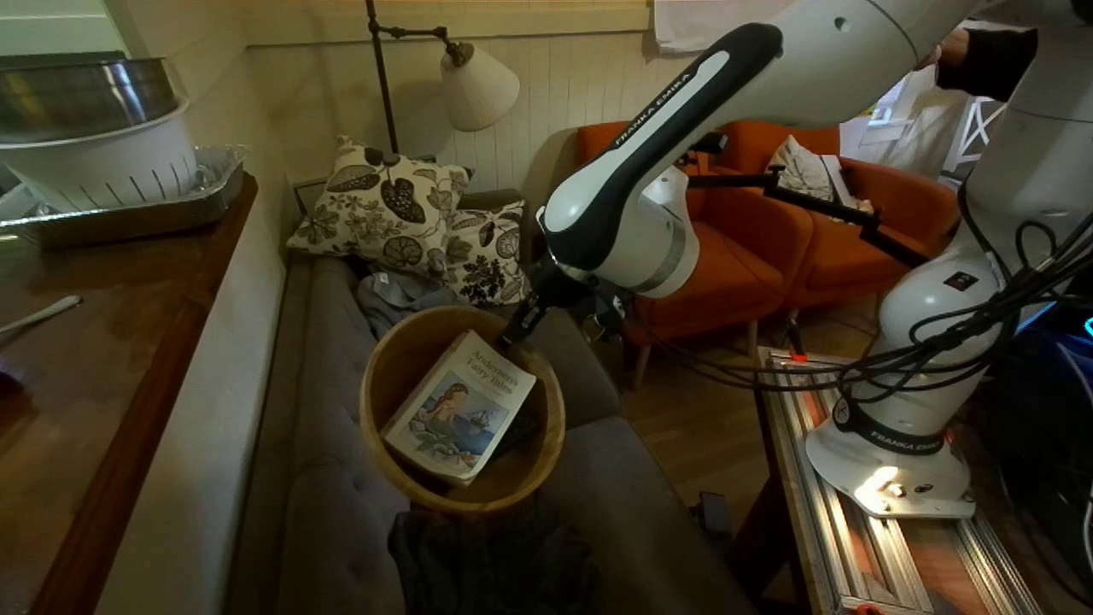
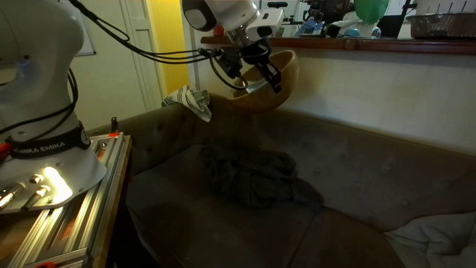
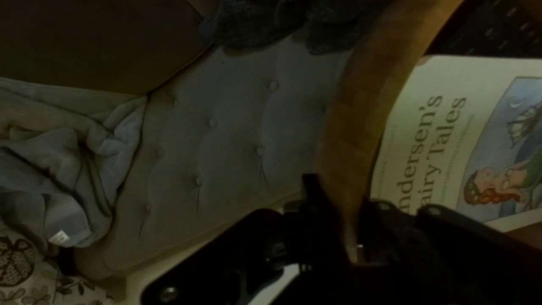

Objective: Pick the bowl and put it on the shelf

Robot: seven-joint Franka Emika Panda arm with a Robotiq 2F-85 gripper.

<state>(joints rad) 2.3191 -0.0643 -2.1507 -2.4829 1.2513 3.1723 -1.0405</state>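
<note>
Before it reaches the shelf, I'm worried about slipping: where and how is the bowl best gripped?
By the rim of the bowl, from above, on the half away from the shelf, where the fingers pinch it, one inside, one outside. The bowl looks too wide to span; its wall seems slim enough to straddle. With its tilt and the book inside, a deep bite seems wise.
</note>
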